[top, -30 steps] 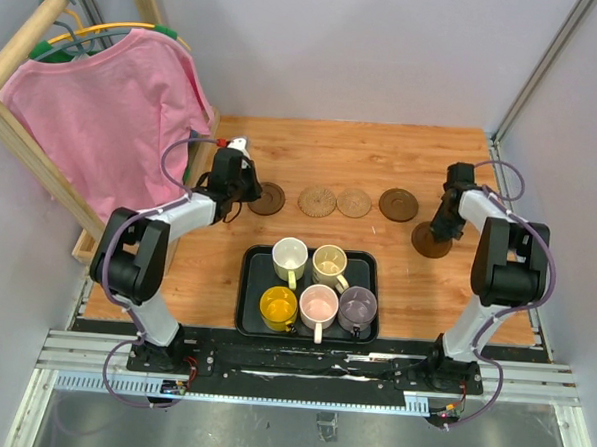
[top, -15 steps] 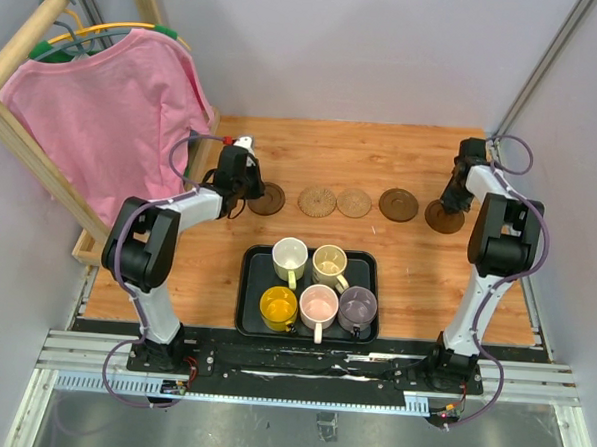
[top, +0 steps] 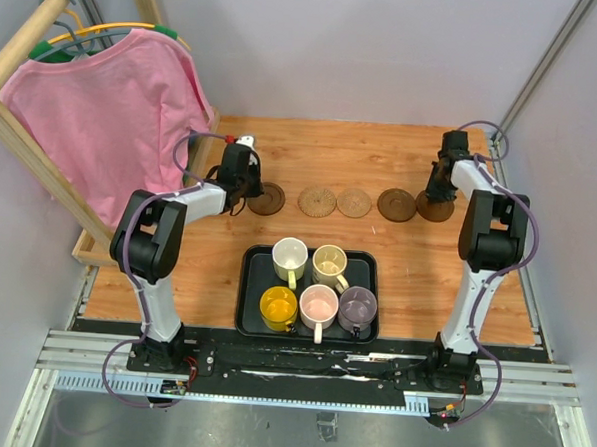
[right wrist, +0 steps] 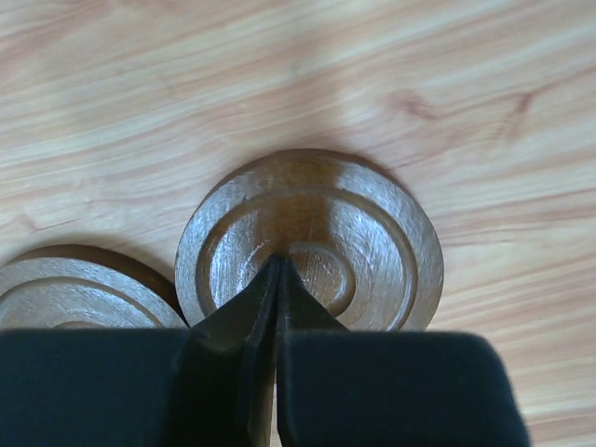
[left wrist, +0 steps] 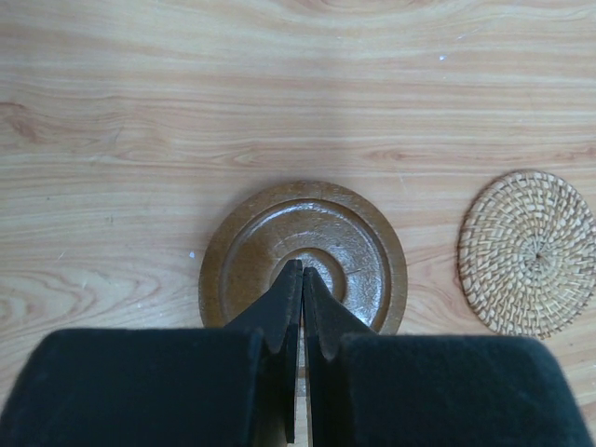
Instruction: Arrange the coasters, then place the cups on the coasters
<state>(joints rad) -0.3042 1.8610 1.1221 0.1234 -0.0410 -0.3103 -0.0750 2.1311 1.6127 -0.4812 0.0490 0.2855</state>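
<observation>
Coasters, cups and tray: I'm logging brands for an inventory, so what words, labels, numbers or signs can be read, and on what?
None: no readable text shows on the coasters, the cups, the tray or the pink shirt in any view.

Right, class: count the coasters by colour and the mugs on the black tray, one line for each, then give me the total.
dark brown wooden coasters: 3
tan woven coasters: 2
mugs: 5
Total: 10
</observation>
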